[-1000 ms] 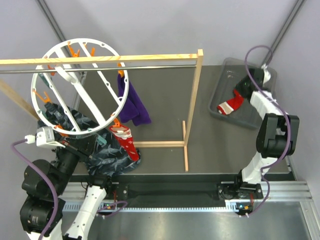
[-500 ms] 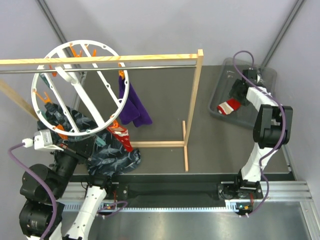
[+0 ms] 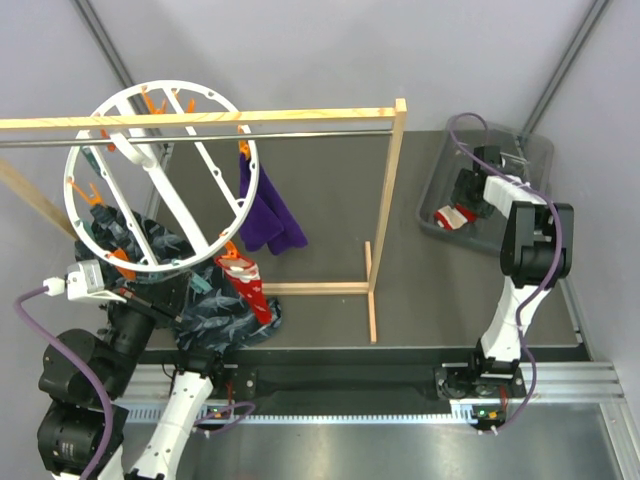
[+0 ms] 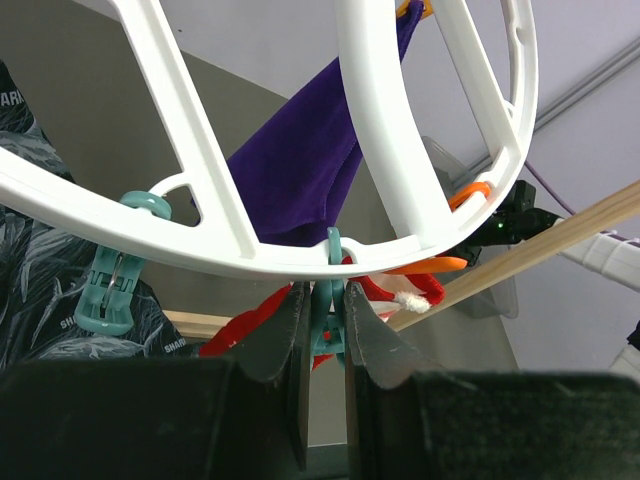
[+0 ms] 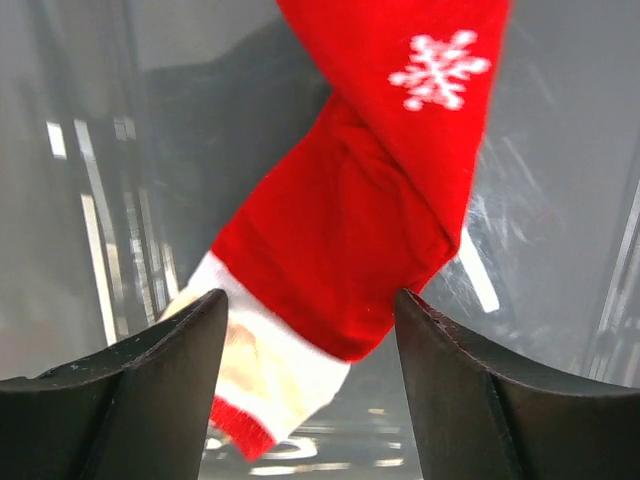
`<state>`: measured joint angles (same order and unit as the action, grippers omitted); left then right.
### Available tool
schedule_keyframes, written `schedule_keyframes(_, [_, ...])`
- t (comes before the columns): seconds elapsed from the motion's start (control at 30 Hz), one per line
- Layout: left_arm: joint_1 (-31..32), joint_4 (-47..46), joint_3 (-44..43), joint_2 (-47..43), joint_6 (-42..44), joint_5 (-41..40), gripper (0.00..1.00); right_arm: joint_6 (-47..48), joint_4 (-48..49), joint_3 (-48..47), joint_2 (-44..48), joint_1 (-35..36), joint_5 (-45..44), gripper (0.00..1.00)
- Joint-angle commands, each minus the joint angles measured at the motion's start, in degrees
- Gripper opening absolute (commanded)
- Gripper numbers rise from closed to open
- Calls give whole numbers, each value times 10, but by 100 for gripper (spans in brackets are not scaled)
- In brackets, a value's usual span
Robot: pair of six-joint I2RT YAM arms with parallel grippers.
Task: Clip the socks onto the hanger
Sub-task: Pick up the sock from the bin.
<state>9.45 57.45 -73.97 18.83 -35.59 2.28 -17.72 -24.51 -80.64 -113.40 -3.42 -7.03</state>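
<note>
Now | right tool (image 5: 307, 300) spread, red sock (image 5: 370, 200) in its gap | left tool (image 4: 323, 300) clenched on teal clip (image 4: 331, 245)

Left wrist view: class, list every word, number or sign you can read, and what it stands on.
"SHAR": white capitals on the dark blue-green patterned fabric, printed twice; the rest of the word is cut off.
Nothing readable on the round white plastic hanger ring.

Left wrist view: hanger (image 4: 250, 262) ring cut off at 2 edges, left and top. Its teal clip (image 4: 332, 240) mostly buried between left gripper (image 4: 325, 305) fingers. The hung red sock (image 4: 240, 330) sits largely below the rim.
Right wrist view: loose red sock (image 5: 360, 230) cut off at top; white cuff blurred, partly behind 1 right gripper (image 5: 307, 300) finger.
</note>
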Motion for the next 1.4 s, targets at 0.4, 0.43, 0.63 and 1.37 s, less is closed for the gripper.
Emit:
schedule_keyframes(0.4, [1, 40, -1, -4, 4, 18, 0, -14, 19, 14, -33, 3, -2, 31])
schedule_keyframes(0.43, [1, 39, 0, -3, 4, 18, 0, -18, 22, 16, -29, 3, 1, 23])
schedule_keyframes(0.63, [1, 42, -1, -4, 4, 19, 0, -36, 72, 68, 72, 0, 13, 6])
schedule_keyframes(1.37, [1, 12, 50, -31, -18, 23, 0, -36, 17, 356, 694, 79, -15, 0])
